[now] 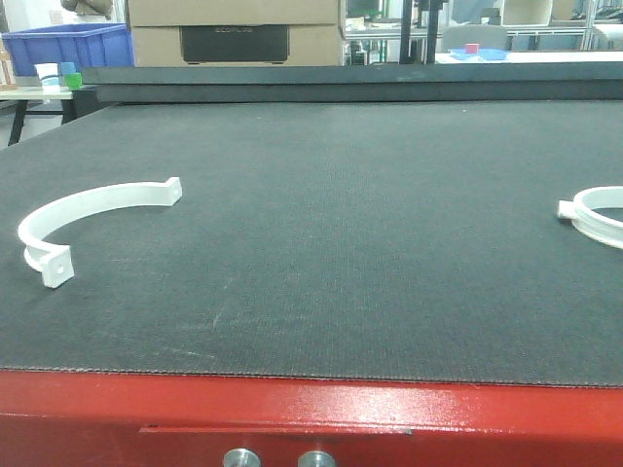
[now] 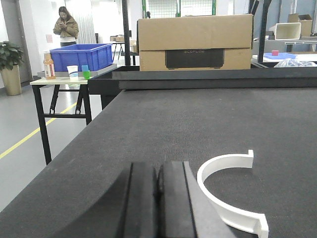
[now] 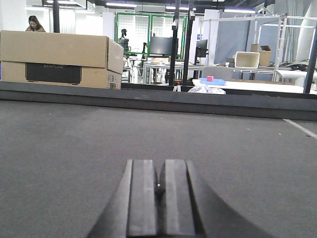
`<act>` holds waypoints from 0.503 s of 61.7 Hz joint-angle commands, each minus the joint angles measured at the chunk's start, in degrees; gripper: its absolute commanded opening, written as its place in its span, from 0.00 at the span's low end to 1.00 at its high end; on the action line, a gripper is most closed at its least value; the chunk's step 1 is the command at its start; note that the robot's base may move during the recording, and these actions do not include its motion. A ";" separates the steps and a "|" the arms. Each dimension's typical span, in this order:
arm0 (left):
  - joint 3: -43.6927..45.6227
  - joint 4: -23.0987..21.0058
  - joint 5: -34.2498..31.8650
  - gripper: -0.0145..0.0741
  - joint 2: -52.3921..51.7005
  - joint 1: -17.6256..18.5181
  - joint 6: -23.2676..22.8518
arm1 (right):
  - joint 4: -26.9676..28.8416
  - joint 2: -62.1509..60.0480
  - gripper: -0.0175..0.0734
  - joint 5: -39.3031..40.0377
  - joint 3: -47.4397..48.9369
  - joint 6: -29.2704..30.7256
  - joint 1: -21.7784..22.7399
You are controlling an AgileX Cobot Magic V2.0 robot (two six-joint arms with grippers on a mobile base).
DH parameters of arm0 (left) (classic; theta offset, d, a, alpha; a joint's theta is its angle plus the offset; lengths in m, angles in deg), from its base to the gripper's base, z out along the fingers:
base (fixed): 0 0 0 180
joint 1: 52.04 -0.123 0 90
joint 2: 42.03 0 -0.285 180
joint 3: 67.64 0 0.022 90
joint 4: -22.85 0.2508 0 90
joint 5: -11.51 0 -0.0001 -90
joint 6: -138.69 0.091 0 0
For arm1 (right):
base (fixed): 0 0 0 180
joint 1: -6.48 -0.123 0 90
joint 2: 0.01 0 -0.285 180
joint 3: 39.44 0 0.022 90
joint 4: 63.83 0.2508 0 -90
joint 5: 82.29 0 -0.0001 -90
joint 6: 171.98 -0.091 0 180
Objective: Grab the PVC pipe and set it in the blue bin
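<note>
As you face the counter (image 1: 321, 243) from the front: dark woven mat fills your view, with a red front edge below it.
left PVC half-ring (image 1: 97, 219): white, lying flat on the counter at your left, a tab at each end, its open side toward the near right.
right PVC half-ring (image 1: 599, 216): white, flat on the counter at the right edge and cut off by the frame; well apart from the other one.
blue bin (image 1: 68, 47): off the counter, far left behind it, on a side table (image 1: 24, 94); a paper cup (image 1: 47, 76) stands in front of it.
cardboard box (image 1: 234, 29): beyond the counter's far edge, centre-left.
claws, front view: you see neither.

left claw (image 2: 157, 198), left wrist view: jaws pressed together, nothing between them, low over the mat.
left PVC half-ring (image 2: 228, 193): on the mat just right of the claw and outside its grip; you cannot tell whether it touches the claw's outer side.
blue bin (image 2: 81, 56): far left on the side table (image 2: 59, 80), well apart from the half-ring.
person (image 2: 67, 27): standing behind the bin.

right claw (image 3: 159, 198), right wrist view: jaws closed against each other, holding nothing.
counter (image 3: 74, 144): mat runs ahead of the claw to the raised far edge.
cardboard box (image 3: 59, 58): far left, beyond that edge.
</note>
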 commanded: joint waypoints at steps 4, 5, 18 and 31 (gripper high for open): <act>0.12 -0.01 -1.26 0.04 -0.36 0.20 -0.10 | 0.04 -0.07 0.01 1.73 -0.03 0.06 -0.04; 0.12 -0.01 -1.26 0.04 -0.36 0.20 -0.10 | 0.04 -0.07 0.01 1.73 -0.03 0.06 -0.04; 0.12 -0.02 -1.38 0.04 -0.36 0.20 -0.10 | 0.04 -0.07 0.01 1.73 -0.03 0.06 -0.04; 0.12 -0.02 -1.50 0.04 -0.36 0.20 -0.10 | 0.04 -0.07 0.01 1.73 -0.03 0.06 -0.04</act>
